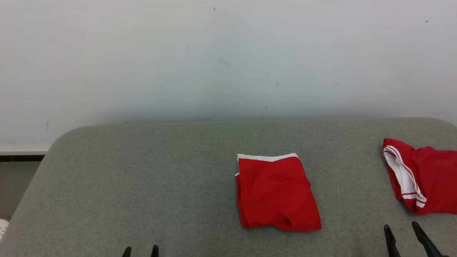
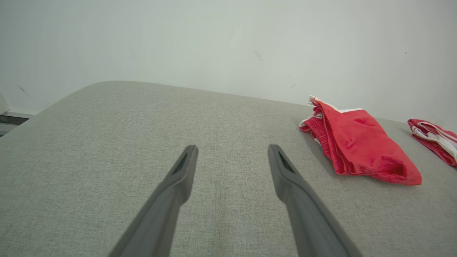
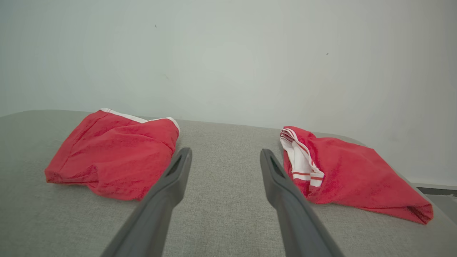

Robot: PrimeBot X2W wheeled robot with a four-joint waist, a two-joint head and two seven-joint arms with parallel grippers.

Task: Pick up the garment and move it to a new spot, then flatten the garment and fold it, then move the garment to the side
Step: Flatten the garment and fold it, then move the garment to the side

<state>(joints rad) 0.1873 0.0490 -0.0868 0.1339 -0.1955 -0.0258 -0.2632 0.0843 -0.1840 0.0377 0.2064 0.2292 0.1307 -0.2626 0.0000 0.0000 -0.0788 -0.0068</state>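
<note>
A red garment (image 1: 276, 192) with a white band lies folded into a rough square in the middle of the grey padded table (image 1: 142, 178); it also appears in the left wrist view (image 2: 360, 148) and the right wrist view (image 3: 114, 157). A second red garment (image 1: 423, 176) with white striped trim lies bunched at the table's right edge (image 3: 350, 175) (image 2: 433, 139). My right gripper (image 1: 400, 225) stands open just in front of it, its fingers apart over bare cloth (image 3: 225, 150) between the two garments. My left gripper (image 1: 140, 249) is open at the near edge, holding nothing (image 2: 232, 146).
A pale wall (image 1: 228, 53) rises directly behind the table. The table's rounded left corner (image 1: 60, 139) drops off to a floor strip with a dark baseboard (image 1: 21, 157). Bare grey surface spreads across the table's left half.
</note>
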